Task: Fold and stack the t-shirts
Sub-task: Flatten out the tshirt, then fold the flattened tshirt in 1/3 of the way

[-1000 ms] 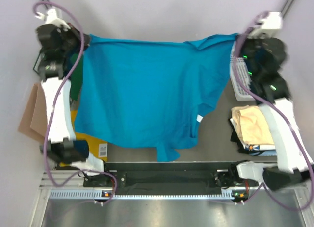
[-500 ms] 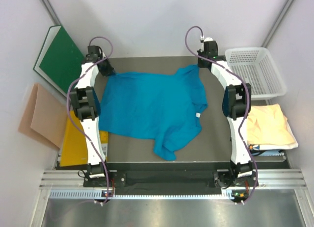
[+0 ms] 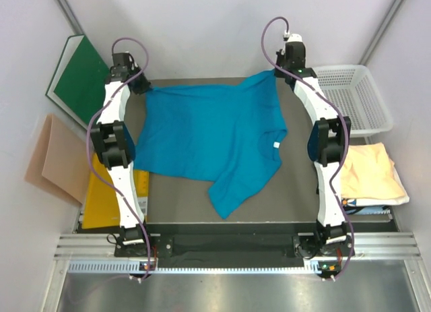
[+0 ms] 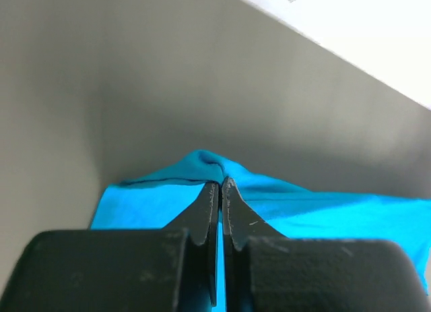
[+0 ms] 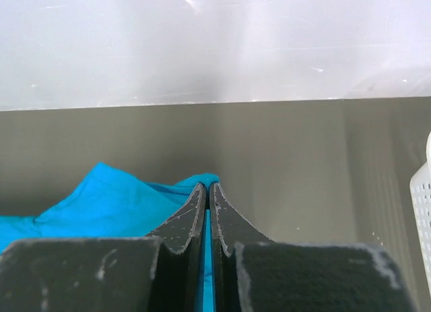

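Observation:
A teal-blue t-shirt (image 3: 205,140) is spread over the middle of the grey table, its far edge pulled taut between both arms. My left gripper (image 3: 143,89) is shut on the far left corner; in the left wrist view the cloth (image 4: 202,165) is pinched between the jaws of the left gripper (image 4: 221,184). My right gripper (image 3: 277,71) is shut on the far right corner, and the right wrist view shows blue cloth (image 5: 108,197) caught in the right gripper (image 5: 207,186). A cream-tan t-shirt (image 3: 369,175) lies folded at the right edge.
A white mesh basket (image 3: 351,96) stands at the back right. A green board (image 3: 81,79) leans against the left wall, with a tan-pink paper sheet (image 3: 50,160) and a yellow envelope (image 3: 101,194) below it. The back wall is close behind both grippers.
A second ago both arms held the shirt high near the camera. They have since lowered it to the table and drawn its far edge back and taut.

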{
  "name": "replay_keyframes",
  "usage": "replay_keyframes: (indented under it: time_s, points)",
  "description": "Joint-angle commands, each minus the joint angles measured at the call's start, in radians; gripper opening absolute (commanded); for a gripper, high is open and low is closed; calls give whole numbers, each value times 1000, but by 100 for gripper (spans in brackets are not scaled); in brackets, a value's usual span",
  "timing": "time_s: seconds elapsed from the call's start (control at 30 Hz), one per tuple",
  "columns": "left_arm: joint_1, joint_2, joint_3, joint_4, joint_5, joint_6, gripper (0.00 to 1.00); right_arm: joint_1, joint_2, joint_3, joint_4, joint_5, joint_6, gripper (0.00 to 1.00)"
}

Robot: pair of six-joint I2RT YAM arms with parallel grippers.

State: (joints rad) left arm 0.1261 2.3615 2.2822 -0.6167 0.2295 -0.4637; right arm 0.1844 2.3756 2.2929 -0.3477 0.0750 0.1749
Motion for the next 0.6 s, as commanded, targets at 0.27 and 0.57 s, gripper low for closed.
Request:
replay_keyframes:
  time_s: [0.27, 0.57]
  points:
    - [46, -103, -171, -126, 1, 54, 0, 32, -328, -373, -22, -138, 120, 0]
    - [49, -84, -201, -221, -53, 71, 0, 52, -573, -642, -95, -175, 129, 0]
